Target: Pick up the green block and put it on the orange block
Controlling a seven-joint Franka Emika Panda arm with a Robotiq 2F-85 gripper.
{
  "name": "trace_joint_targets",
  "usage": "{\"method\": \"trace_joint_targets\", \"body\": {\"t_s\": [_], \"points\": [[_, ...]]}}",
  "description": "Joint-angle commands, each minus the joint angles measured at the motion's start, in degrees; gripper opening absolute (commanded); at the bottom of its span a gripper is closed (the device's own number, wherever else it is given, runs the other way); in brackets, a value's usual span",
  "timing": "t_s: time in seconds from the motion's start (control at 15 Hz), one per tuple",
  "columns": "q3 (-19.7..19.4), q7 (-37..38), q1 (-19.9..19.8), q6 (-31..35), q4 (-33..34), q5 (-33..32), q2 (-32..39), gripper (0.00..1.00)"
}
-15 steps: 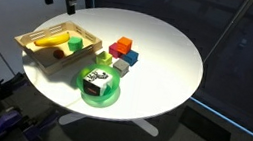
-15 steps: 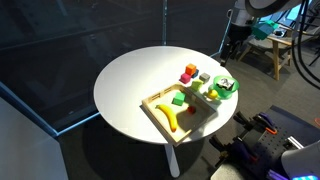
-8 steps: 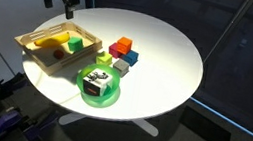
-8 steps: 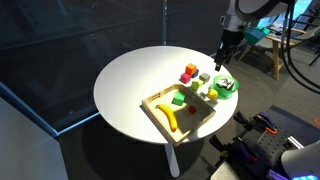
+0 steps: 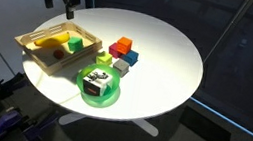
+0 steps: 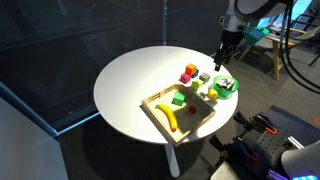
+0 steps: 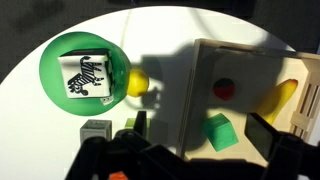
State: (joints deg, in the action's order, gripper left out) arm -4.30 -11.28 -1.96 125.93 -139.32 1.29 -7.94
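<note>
The green block [image 7: 218, 131] lies inside the wooden tray [image 7: 195, 90], beside a banana [image 7: 285, 95]. It also shows in both exterior views [image 5: 73, 43] [image 6: 179, 99]. The orange block [image 5: 125, 43] [image 6: 191, 69] sits in a cluster of blocks near the table's middle. My gripper [image 7: 200, 127] is open and empty. It hangs above the tray with the green block below and between its fingers, not touching it. In both exterior views the gripper [image 5: 57, 5] [image 6: 220, 62] is well above the table.
A pink cube [image 5: 117, 51], a blue cube [image 5: 130, 57] and a grey cube [image 7: 97, 130] surround the orange block. A green plate [image 7: 55, 55] holds a zebra-patterned cube [image 7: 88, 75]. A yellow piece [image 7: 138, 82] lies beside it. A red round piece [image 7: 226, 88] is in the tray.
The gripper came down a little toward the tray between one second and half a second ago. Since then nothing has visibly moved.
</note>
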Motion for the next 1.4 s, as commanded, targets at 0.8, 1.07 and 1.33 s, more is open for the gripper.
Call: {"method": "trace_joint_targets", "body": {"t_s": [0.8, 1.07, 1.33], "points": [[2.58, -1.98, 1.21, 11.31, -1.78, 1.05, 5.96, 1.0], [3.84, -1.87, 1.8, 15.98, -2.24, 2.85, 8.62, 1.0], [5.29, -1.02, 2.28, 17.91, -0.78, 2.49, 11.92, 1.0]]}}
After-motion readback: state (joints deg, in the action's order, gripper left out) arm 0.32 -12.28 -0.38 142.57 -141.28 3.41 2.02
